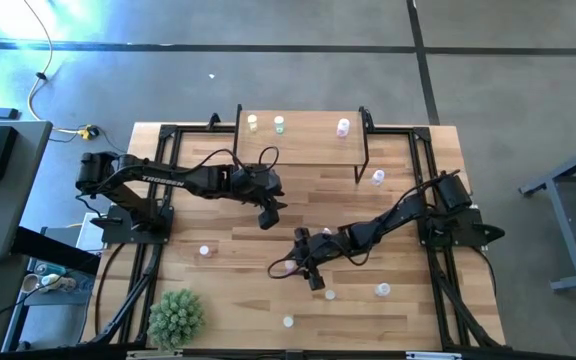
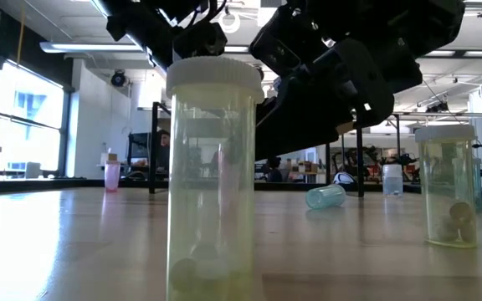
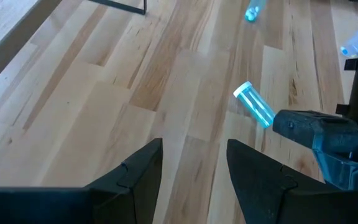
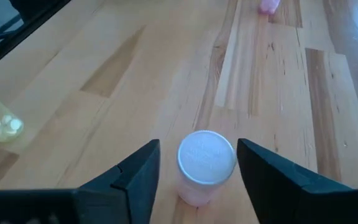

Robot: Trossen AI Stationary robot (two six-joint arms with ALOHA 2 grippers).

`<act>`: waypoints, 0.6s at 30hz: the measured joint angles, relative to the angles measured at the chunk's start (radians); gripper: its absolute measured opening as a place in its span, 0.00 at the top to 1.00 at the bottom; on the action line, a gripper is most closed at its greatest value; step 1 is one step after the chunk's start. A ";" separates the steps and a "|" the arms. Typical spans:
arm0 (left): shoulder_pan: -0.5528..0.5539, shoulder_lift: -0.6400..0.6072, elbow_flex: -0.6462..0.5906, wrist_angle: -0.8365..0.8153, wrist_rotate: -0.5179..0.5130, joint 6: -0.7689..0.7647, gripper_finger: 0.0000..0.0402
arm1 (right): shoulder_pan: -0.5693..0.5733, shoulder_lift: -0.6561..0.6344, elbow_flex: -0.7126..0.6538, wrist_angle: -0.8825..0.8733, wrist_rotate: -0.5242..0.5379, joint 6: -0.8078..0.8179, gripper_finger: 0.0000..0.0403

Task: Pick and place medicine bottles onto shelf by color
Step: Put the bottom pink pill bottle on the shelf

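Note:
A pink bottle [image 4: 206, 165] with a pale cap stands upright on the table [image 1: 238, 290]; it also shows in the high view [image 1: 288, 267]. My right gripper [image 4: 197, 177] is low over the table, open, one finger on either side of this bottle with a gap to each. My left gripper [image 3: 194, 171] is open and empty above the bare table middle [image 1: 268, 215]. The shelf [image 1: 303, 140] at the far edge bears a yellow [image 1: 253, 122], a green [image 1: 279, 124] and a pink bottle [image 1: 343, 127].
A pale bluish bottle [image 3: 253, 106] lies on its side next to my right arm. Other bottles stand scattered: near the shelf's right leg [image 1: 378, 177], at the left [image 1: 205, 250] and toward the near edge [image 1: 330, 295], [image 1: 382, 290], [image 1: 288, 321]. A spiky green plant [image 1: 176, 316] stands near left.

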State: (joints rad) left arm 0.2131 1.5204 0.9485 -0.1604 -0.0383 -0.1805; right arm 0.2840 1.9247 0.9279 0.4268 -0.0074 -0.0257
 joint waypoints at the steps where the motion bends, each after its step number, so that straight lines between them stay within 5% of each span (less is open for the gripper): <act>1: 0.000 0.000 0.000 0.000 0.000 0.001 0.58 | 0.000 0.000 0.000 0.000 0.000 0.000 0.53; 9: 0.001 0.000 0.000 0.000 0.000 0.016 0.58 | 0.000 0.000 0.000 -0.002 0.000 0.009 0.69; 18: 0.019 -0.006 0.000 -0.025 0.001 0.026 0.58 | 0.000 -0.087 0.000 -0.058 0.000 0.010 0.72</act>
State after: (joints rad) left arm 0.2323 1.5145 0.9489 -0.1850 -0.0378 -0.1543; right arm 0.2841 1.8378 0.9279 0.3693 -0.0074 -0.0158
